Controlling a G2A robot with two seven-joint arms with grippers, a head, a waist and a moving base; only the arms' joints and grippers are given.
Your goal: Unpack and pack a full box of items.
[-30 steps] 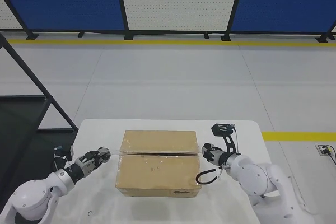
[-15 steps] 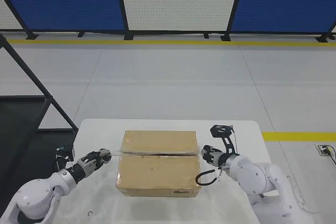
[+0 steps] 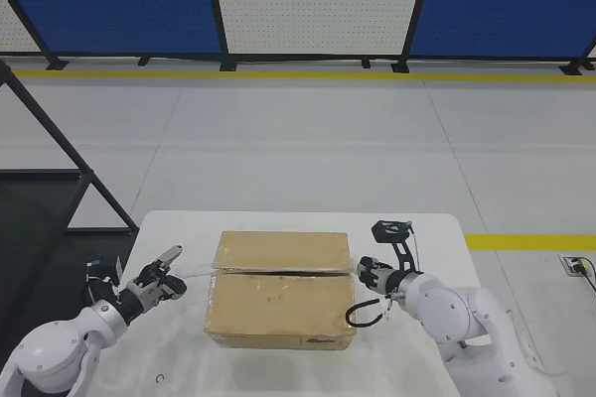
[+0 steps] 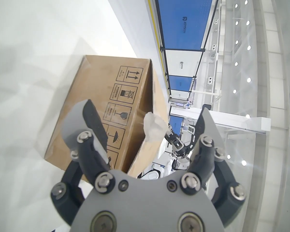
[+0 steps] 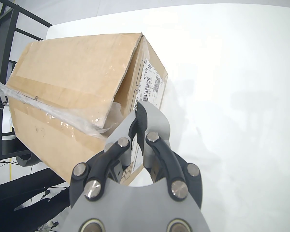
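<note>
So the cardboard box (image 3: 278, 298) sits in the middle of the white table (image 3: 179, 238) with both top flaps down and a dark gap along the seam. Can't see any of the items inside, so I'd say this is the very start of the unpacking. The left gripper (image 3: 174, 270) hangs just off the box's left end with its claw spread wide, and in its own wrist view a crumpled wad of clear tape (image 4: 154, 126) sits right between the fingers at the box's top edge. My guess is it's lined up to grab that wad and pull the tape off. The right gripper (image 5: 139, 108) is at the opposite end, claw pressed together against the end face by the shipping label (image 5: 149, 83). I can't make out anything pinched in it, so maybe it's just bracing the box. The loose tape strip (image 5: 62, 119) clings along the seam, and that's what's in the way of the flaps. Around it there's a black cable loop (image 3: 363, 316) by the right arm, a black metal rack (image 3: 70, 189) off to the left and blue partition panels (image 3: 119, 25) at the back.
</note>
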